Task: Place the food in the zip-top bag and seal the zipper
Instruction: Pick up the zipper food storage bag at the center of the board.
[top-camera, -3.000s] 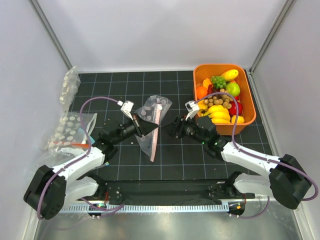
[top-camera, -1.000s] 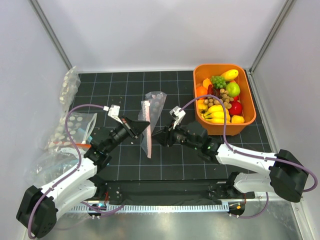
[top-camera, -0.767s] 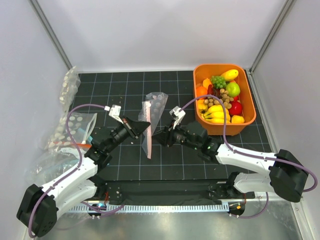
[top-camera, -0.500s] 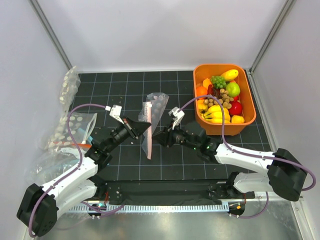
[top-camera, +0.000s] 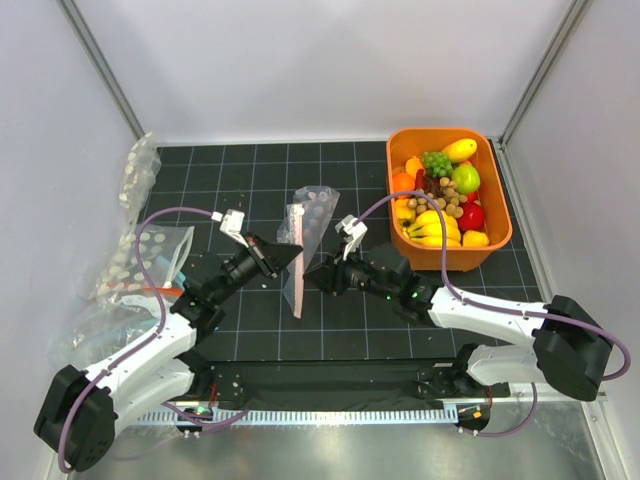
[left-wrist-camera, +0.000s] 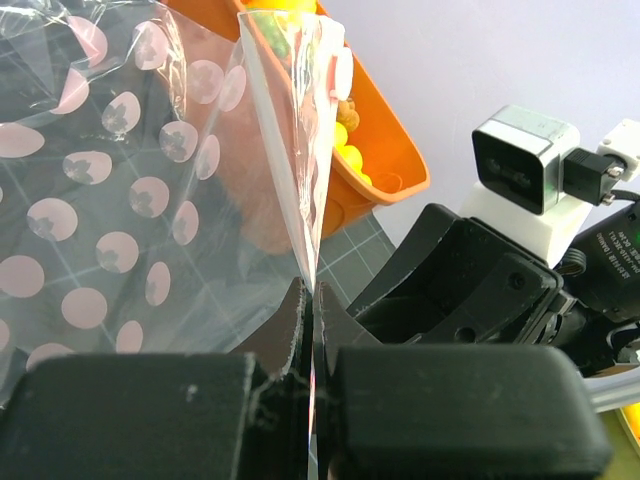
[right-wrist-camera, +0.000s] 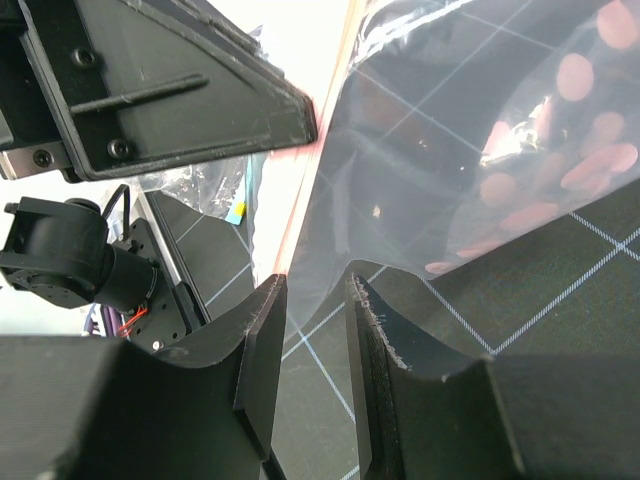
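Now your right gripper has advanced, jaws narrowed yet apart, to the zipper of the zip-top bag, held upright mid-table by your clenched left gripper: pull the mouth open next.

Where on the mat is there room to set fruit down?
Free: far mat strip between spare bags and orange tub, behind the zip-top bag; near mat in front of it. Crowded: centre, where left gripper and right gripper flank the bag; left edge.
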